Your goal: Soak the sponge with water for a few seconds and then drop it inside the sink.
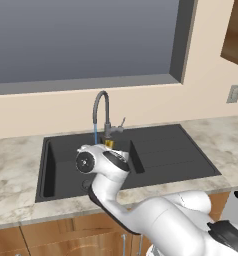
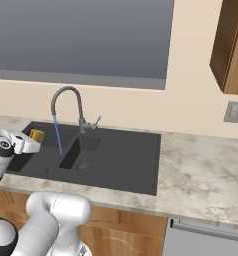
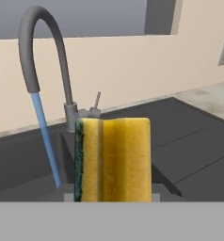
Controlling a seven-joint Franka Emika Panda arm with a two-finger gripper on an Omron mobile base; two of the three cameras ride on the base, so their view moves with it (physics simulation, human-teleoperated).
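Note:
My gripper [image 1: 110, 148] is shut on the sponge [image 3: 113, 160], a yellow block with a dark green layer on its left face in the hand view. It hangs over the dark two-basin sink [image 1: 166, 155], near the divider between the basins. The sponge [image 1: 109, 144] shows as a small yellow patch just past my hand, and in the right base view the sponge [image 2: 37, 135] sits above the left basin. The water [image 3: 45, 141] falls as a thin blue stream from the grey gooseneck faucet [image 3: 43, 47], to the left of the sponge and apart from it.
The faucet's lever [image 1: 122, 123] tilts up to the right of its base. Marble counter [image 2: 201, 175] surrounds the sink, with a ribbed drainboard [image 1: 171, 147] on the right. A wall outlet [image 2: 234, 112] and a wooden cabinet [image 2: 231, 45] stand to the right.

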